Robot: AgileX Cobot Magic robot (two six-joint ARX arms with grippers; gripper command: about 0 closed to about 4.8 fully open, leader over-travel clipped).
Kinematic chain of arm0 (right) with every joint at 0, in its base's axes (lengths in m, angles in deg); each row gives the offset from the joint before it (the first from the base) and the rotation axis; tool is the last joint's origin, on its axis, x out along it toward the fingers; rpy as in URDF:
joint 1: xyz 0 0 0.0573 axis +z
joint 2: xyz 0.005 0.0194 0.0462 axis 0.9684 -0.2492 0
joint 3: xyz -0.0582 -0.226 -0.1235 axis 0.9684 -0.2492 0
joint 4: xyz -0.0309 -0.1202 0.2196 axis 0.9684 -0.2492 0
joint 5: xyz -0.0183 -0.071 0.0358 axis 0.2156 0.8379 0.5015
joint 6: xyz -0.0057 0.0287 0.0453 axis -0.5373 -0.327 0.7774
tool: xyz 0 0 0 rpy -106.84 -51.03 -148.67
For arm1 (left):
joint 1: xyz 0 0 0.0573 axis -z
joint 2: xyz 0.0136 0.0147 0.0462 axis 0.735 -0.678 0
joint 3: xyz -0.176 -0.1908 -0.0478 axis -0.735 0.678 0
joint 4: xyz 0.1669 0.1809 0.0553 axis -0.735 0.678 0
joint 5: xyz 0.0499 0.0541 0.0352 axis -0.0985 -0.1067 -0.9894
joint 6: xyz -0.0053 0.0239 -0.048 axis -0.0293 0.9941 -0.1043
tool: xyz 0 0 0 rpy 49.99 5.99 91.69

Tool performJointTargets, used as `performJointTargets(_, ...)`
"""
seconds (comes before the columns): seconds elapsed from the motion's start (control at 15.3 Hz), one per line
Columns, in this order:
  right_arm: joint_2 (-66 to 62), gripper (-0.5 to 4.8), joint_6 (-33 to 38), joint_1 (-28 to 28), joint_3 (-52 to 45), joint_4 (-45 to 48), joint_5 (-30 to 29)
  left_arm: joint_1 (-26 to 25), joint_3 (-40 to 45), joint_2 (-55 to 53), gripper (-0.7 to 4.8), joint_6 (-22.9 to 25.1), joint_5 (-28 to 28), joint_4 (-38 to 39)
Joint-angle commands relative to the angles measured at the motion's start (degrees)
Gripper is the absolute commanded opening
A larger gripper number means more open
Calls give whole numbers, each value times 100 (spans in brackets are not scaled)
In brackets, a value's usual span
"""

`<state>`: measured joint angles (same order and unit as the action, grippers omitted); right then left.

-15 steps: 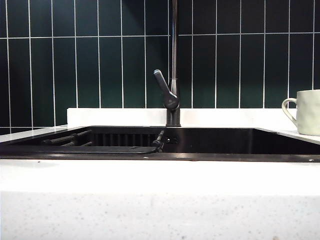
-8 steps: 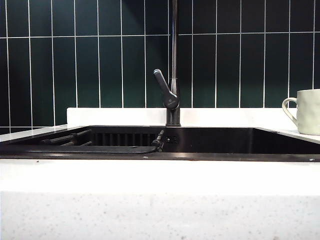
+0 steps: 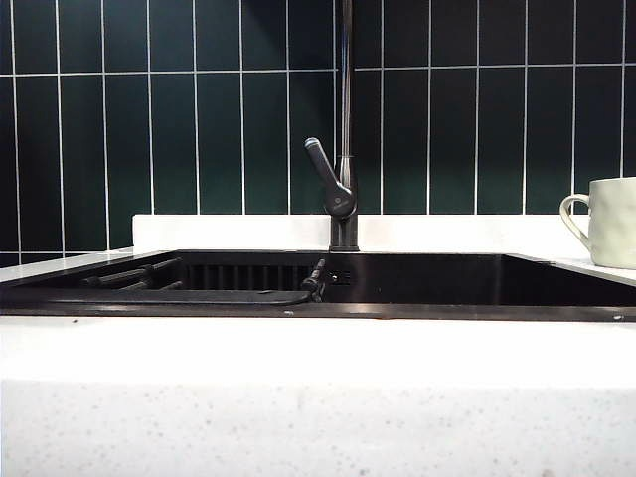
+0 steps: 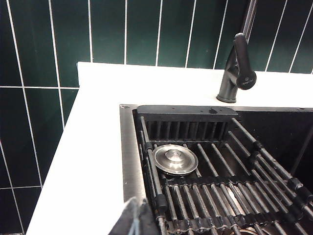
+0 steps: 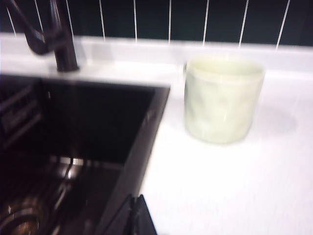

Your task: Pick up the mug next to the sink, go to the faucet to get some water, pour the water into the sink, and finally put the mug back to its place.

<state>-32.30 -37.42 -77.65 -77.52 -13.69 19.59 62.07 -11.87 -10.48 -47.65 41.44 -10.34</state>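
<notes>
The cream mug point(image 3: 613, 223) stands upright on the white counter to the right of the black sink point(image 3: 417, 310), handle toward the faucet point(image 3: 344, 149). In the right wrist view the mug point(image 5: 222, 99) sits beyond the sink's corner, well clear of my right gripper point(image 5: 135, 215), whose jaws are shut together and hold nothing. My left gripper point(image 4: 136, 219) hangs over the sink's left rim point(image 4: 128, 156), shut and holding nothing. The faucet point(image 4: 238, 68) rises at the back, its lever angled up. No water is running. Neither gripper shows in the exterior view.
A black roll-up rack point(image 4: 220, 196) covers the left part of the basin, with a round steel drain stopper point(image 4: 175, 159) on it. Dark green tiles point(image 3: 199, 109) form the back wall. White speckled counter point(image 3: 318, 397) runs along the front.
</notes>
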Motion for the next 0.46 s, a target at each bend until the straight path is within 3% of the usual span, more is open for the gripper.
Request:
performJointTargets(0.07,0,-6,-15,142,-22,-289,28,4,-7,0,-3,4,-11,-37)
performJointTargets(0.46,4,-6,-15,131,-22,-389,31,4,-7,0,-3,4,-11,-37)
